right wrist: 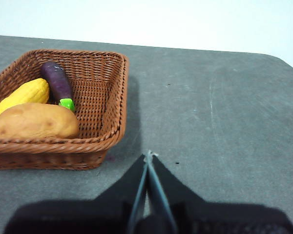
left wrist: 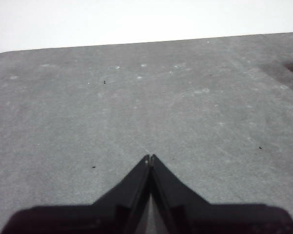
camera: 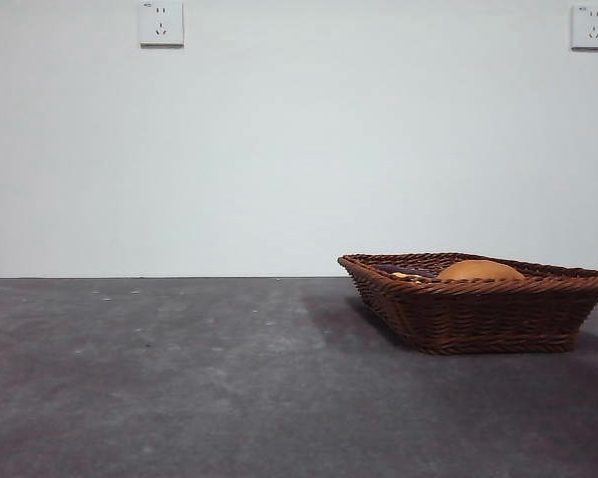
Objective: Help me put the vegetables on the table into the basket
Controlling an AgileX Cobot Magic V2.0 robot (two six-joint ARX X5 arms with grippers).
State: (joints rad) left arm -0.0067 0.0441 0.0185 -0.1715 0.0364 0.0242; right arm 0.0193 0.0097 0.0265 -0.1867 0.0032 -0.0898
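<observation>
Vegetables all appear to be home already: the right wrist view shows one corn cob (right wrist: pixel 23 96), one eggplant (right wrist: pixel 57 83) and one potato (right wrist: pixel 35 122) lying together inside the single basket (right wrist: pixel 115 97). The potato sits against the near wall, the corn touches it from behind, and the eggplant lies alongside the corn with its green stem pointing toward the potato. From the low front view only the potato's rounded top (camera: pixel 480 270) clearly rises over the basket's braided rim (camera: pixel 478 314), with a sliver of purple and yellow beside it that I take to be the other two, though the rim hides most of them.

On that camera's clock face, the basket stands at about four o'clock on the table (camera: pixel 179 378), and no vegetable shows on the grey surface around it.

The left gripper (left wrist: pixel 150 157) hangs over bare table with its jaws pressed together, holding nothing. The right gripper (right wrist: pixel 149 155) is likewise closed and empty, just beside the basket's near corner.

Judging by this, the sorting itself looks finished: three of three items in, none left out. What remains is at most for the arms to retire.
</observation>
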